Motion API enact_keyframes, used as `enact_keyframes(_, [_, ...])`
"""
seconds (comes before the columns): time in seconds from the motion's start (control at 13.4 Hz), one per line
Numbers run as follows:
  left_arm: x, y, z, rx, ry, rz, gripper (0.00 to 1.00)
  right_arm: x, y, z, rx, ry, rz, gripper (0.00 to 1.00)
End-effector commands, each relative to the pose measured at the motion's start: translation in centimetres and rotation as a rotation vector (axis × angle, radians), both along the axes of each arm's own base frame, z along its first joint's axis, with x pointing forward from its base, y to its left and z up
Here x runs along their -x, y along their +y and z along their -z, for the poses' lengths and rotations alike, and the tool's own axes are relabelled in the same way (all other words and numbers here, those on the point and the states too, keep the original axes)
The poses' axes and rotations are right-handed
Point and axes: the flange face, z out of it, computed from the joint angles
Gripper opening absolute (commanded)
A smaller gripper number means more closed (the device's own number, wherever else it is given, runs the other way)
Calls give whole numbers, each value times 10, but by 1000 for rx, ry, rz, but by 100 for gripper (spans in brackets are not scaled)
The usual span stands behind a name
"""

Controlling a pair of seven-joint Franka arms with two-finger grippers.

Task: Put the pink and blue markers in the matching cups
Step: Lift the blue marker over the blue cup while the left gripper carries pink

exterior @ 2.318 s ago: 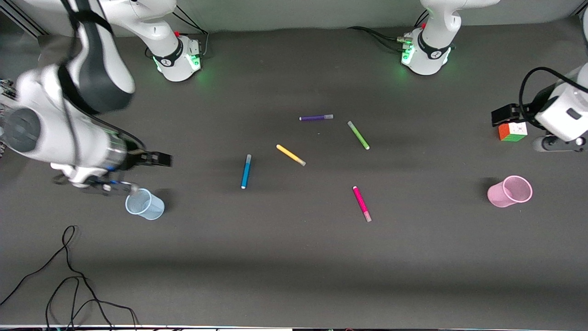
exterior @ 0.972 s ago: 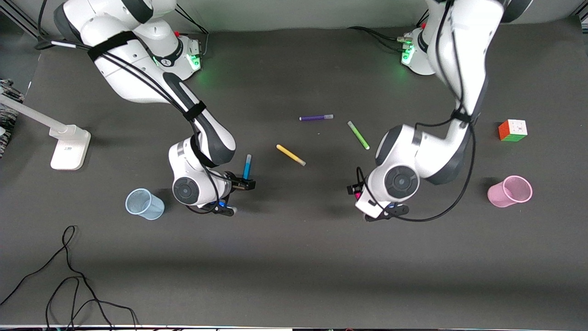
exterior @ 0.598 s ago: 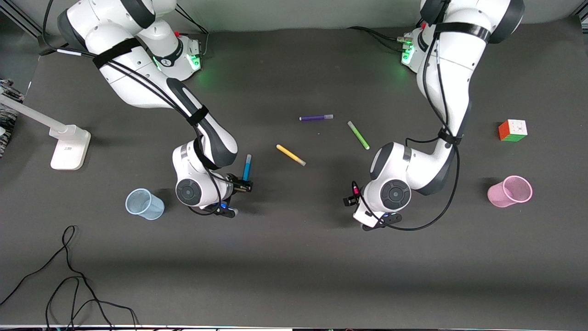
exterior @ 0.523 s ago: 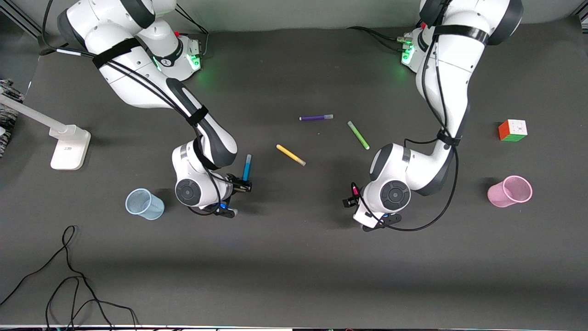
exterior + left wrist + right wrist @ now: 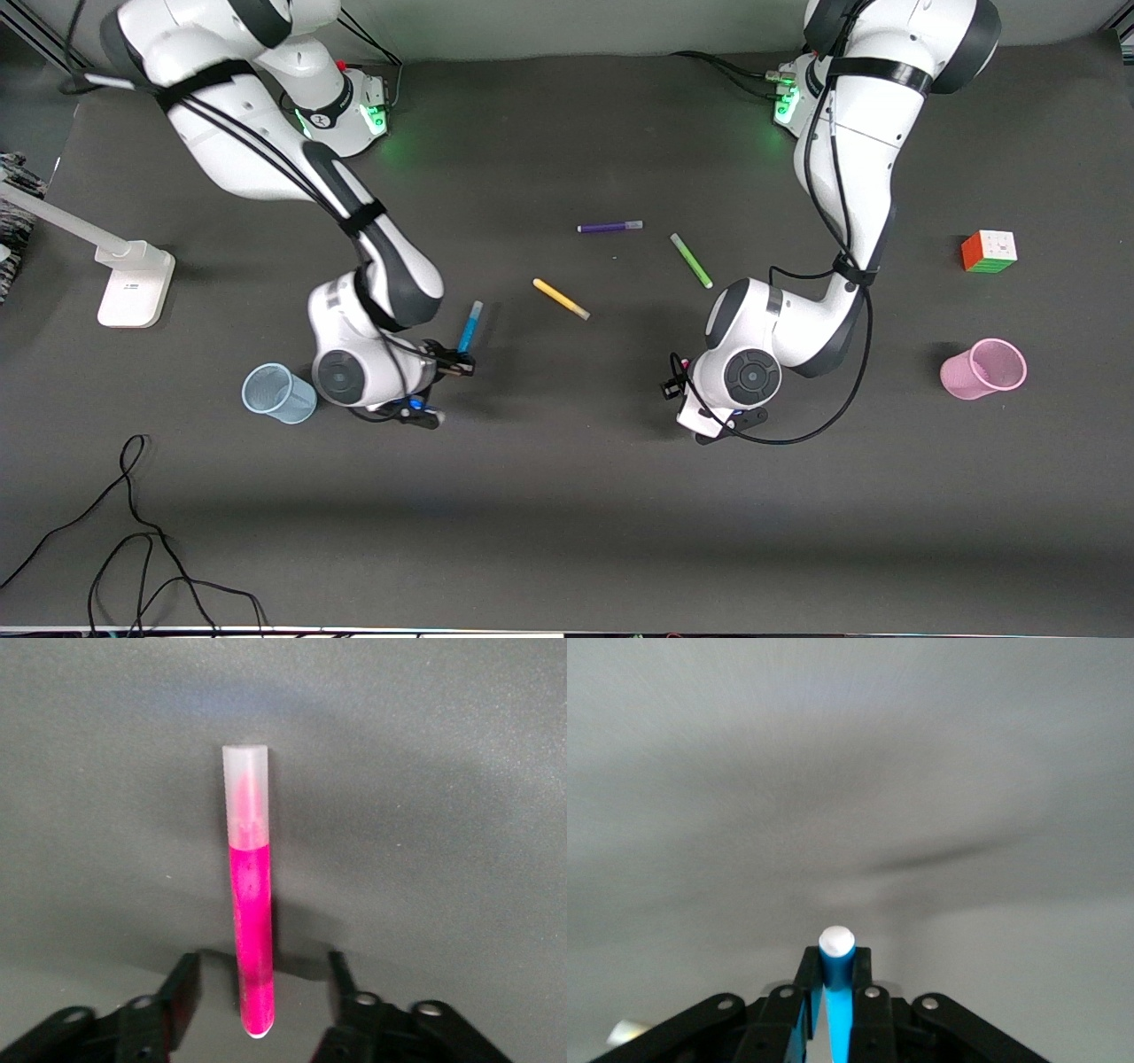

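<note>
Right hand (image 5: 454, 361) clenched on blue marker (image 5: 469, 326) by one end, near blue cup (image 5: 279, 393): could swing, slip. Left hand (image 5: 261, 1014) closing astride pink marker (image 5: 248, 930) mid-surface; may miss.

Pink marker (image 5: 683, 364) mostly hidden under left arm.

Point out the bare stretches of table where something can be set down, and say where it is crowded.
Bare: the strip nearer the camera than the blue cup and pink cup; also between the arm bases and the purple marker. Crowded: the middle, with the yellow marker, green marker, the right gripper on the blue marker, and the left gripper around the pink marker.
</note>
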Motion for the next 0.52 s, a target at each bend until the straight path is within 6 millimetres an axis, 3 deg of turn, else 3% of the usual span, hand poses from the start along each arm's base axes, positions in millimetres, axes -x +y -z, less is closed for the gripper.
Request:
enact_keyframes(0.0, [0,-4,-3,-6,6,-25,33,-1,-50,-101,110,-133,-72,0])
enact_keyframes(0.22, [3,-1,2,-11,15,-28,4,-6,-96,-155,289,-293,-267,0])
enact_keyframes(0.45, [3,2,-9,-15,27,-29,0,-6,-150,-193,307,-401,-391,0])
